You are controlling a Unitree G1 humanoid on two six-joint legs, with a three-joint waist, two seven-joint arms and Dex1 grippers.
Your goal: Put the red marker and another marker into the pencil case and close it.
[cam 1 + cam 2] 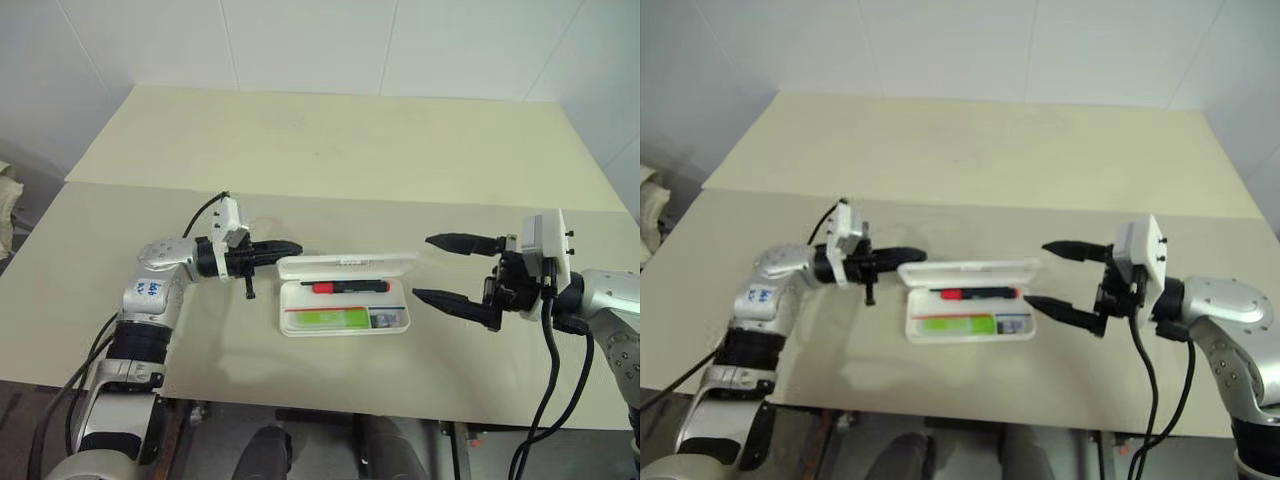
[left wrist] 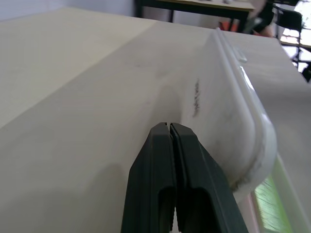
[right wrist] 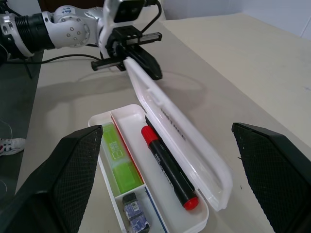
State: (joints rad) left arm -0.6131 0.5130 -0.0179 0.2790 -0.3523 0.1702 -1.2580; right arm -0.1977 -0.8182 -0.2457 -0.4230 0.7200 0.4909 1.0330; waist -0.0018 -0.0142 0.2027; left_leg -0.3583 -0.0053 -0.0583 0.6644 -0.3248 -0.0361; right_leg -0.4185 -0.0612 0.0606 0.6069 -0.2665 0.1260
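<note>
Pushing the raised lid down evenly from behind suits the pressed-together left gripper [image 1: 290, 247]; red marker [image 1: 348, 286] and green highlighter [image 1: 330, 319] lie inside the pencil case [image 1: 396, 322]; right gripper [image 1: 440, 270] hangs spread beside it.

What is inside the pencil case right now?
The pencil case holds the red marker, the green highlighter, a thin red-and-blue stick between them, and a small dark item in a corner compartment. Anything beneath these is covered.
</note>
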